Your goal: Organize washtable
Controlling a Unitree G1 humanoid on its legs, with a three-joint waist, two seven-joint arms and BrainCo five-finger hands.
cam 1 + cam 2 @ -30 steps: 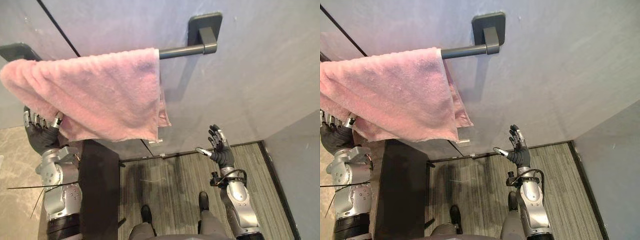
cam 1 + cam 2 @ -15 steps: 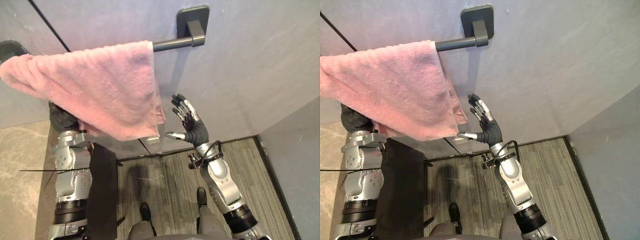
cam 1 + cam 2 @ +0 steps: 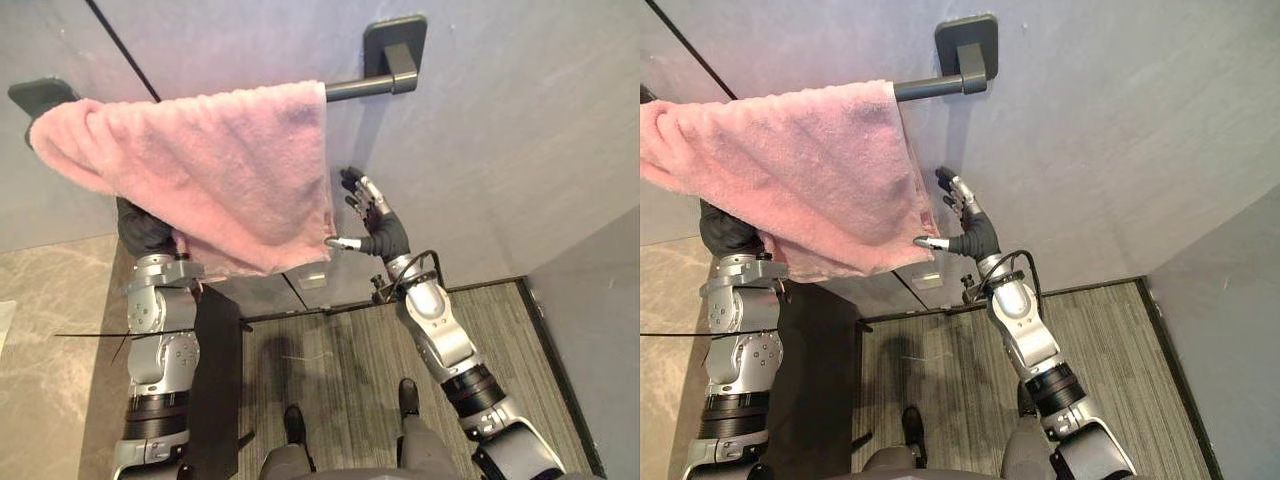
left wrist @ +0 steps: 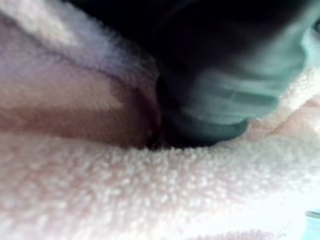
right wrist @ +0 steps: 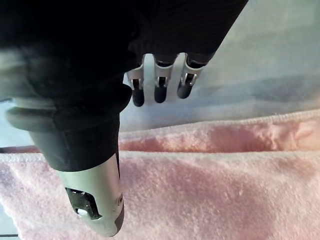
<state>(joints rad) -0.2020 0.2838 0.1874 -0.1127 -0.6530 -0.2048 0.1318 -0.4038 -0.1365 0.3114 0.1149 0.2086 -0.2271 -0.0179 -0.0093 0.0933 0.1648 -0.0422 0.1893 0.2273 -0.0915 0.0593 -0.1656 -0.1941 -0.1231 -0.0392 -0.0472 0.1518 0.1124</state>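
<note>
The towel [image 3: 210, 170] is pink terry cloth with a thick, nubbly pile and a flat woven hem. It hangs on a bar [image 3: 355, 90] of dark matt metal against a smooth, matt grey wall [image 3: 500, 120]. The right hand [image 3: 375, 228] has satin silver metal fingers with dark tips and a ribbed matt black cover, and the floor [image 3: 340, 370] looks streaky, wood-grained and dull.

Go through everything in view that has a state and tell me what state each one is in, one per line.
Pink towel: draped over the bar, bunched at its left end, lower edge hanging unevenly.
Towel bar: fixed to the wall, right end bare.
Left hand: tucked behind the towel's lower edge, fingers hidden.
Right hand: open, fingers straight, thumb tip at the towel's right edge; contact unclear.
</note>
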